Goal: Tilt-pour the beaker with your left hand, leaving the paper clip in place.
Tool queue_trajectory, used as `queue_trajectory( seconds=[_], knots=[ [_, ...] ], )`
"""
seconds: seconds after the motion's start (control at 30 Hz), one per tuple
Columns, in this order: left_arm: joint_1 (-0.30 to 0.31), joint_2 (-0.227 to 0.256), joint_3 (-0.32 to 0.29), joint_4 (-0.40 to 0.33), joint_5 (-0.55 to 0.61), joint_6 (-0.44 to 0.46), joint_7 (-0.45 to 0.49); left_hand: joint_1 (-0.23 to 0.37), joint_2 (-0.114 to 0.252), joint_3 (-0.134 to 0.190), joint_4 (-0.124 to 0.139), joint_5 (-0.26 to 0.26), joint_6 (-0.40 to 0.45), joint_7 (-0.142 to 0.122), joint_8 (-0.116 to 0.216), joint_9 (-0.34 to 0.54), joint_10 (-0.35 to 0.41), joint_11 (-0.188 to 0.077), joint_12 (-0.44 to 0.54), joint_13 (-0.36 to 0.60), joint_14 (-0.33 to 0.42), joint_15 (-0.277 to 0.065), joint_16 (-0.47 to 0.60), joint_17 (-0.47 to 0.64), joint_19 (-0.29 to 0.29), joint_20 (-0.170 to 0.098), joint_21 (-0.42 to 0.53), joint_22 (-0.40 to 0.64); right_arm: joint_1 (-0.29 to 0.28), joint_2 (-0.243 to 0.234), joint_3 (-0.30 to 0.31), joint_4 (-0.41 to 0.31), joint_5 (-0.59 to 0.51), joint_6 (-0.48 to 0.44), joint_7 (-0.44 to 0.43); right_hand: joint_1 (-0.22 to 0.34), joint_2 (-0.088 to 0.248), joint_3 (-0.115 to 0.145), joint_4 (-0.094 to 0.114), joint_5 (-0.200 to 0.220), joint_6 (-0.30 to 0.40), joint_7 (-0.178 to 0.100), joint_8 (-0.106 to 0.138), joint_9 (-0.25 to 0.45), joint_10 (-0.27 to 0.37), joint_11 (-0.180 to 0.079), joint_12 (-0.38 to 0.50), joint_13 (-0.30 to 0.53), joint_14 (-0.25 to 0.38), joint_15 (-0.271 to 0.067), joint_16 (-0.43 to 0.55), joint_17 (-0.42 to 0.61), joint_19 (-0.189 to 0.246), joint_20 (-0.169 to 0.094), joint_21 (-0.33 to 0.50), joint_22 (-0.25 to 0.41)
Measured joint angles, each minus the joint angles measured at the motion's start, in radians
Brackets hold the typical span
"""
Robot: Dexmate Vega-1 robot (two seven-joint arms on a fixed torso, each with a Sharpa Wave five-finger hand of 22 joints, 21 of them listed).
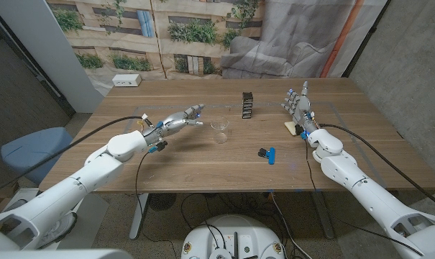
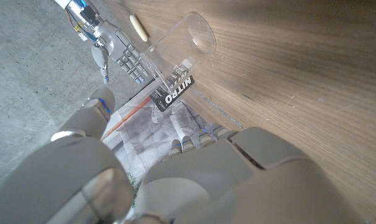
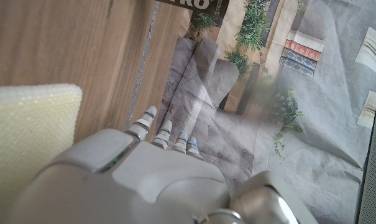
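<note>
Small clear glass beaker (image 1: 219,130) stands upright near middle of wooden worktop (image 1: 203,162). Left hand (image 1: 180,120) hovers just left of beaker, fingers extended toward it, apart, holding nothing, not touching glass. Blue-and-black paper clip (image 1: 267,153) lies on worktop right of beaker, nearer robot. Black box lettered NITRO (image 1: 247,105) stands behind beaker, slightly right. Right hand (image 1: 298,105) raised well right of beaker, fingers spread, empty, beside pale yellow sponge (image 1: 292,128).
</note>
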Motion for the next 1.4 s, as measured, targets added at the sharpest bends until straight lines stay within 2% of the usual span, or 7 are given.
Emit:
queue_trajectory(
  seconds=[0.1,0.37,0.63,1.4],
  knots=[
    [-0.014,-0.006,0.010,0.011,0.020,-0.005,-0.003,0.006,-0.006,0.000,0.000,0.000,-0.002,0.009,0.000,0.000,0.000,0.000,0.000,0.000,0.000,0.000,0.000,0.000,0.000,0.000,0.000,0.002,0.000,0.000,0.000,0.000,0.000,0.000,0.000,0.000,0.000,0.000,0.000,0.000,0.000,0.000,0.000,0.000,0.000,0.000,0.000,0.000,0.000,0.000,0.000,0.000,0.000,0.000,0.000,0.000],
    [-0.047,-0.025,0.038,0.045,0.070,-0.020,-0.003,0.025,-0.025,0.000,0.000,0.000,-0.001,0.009,0.000,0.005,-0.012,0.013,0.000,0.005,-0.002,0.009,0.000,0.000,0.000,0.000,0.000,0.002,0.000,0.000,0.000,0.000,0.000,0.000,0.000,0.000,0.000,0.000,0.000,0.000,0.000,0.000,0.000,0.000,0.000,0.000,0.000,0.000,0.000,0.000,0.000,0.000,0.000,0.000,0.000,0.000],
    [-0.069,-0.043,0.059,0.073,0.095,-0.027,-0.005,0.036,-0.036,-0.004,0.004,0.000,-0.001,0.020,0.000,0.005,-0.012,0.034,-0.004,0.005,-0.002,0.028,0.000,0.000,0.000,0.000,0.000,0.002,0.000,0.000,0.000,0.000,0.000,0.000,0.000,0.000,0.000,0.000,0.000,0.000,0.000,0.000,0.000,0.000,0.000,0.000,0.000,0.000,0.000,0.000,0.000,0.000,0.000,0.000,0.000,0.000],
    [-0.103,-0.088,0.104,0.153,0.129,-0.054,-0.003,0.049,-0.049,-0.008,0.008,0.000,-0.001,0.020,0.022,0.005,-0.012,0.027,0.012,0.004,-0.004,0.025,0.012,0.000,-0.003,0.015,0.018,0.002,0.000,0.000,0.000,0.000,0.000,0.000,0.000,0.000,0.000,0.000,0.000,0.000,0.000,0.000,0.000,0.000,0.000,0.000,0.000,0.000,0.000,0.000,0.000,0.000,0.000,0.000,0.000,0.000]
  ],
)
